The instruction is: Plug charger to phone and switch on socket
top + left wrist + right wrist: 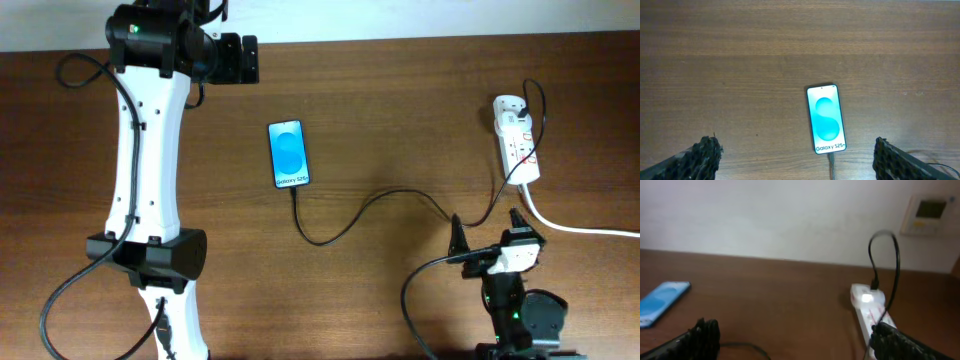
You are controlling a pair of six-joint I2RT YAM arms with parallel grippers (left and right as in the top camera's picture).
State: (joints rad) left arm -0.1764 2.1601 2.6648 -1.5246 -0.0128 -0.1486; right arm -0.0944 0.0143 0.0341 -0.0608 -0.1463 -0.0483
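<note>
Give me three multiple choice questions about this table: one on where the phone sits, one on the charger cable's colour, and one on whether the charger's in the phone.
1. The phone lies:
A. on top of the socket
B. on bare table, apart from the socket
C. touching the socket's side

2. The charger cable is:
A. white
B. red
C. black

3. The charger's tip is:
A. loose on the table
B. joined to the phone's bottom edge
C. resting on the socket

Answers:
1 B, the overhead view shows bare wood between them.
2 C, it shows as a thin black line.
3 B, the left wrist view shows the cable meeting the phone's bottom edge.
</note>
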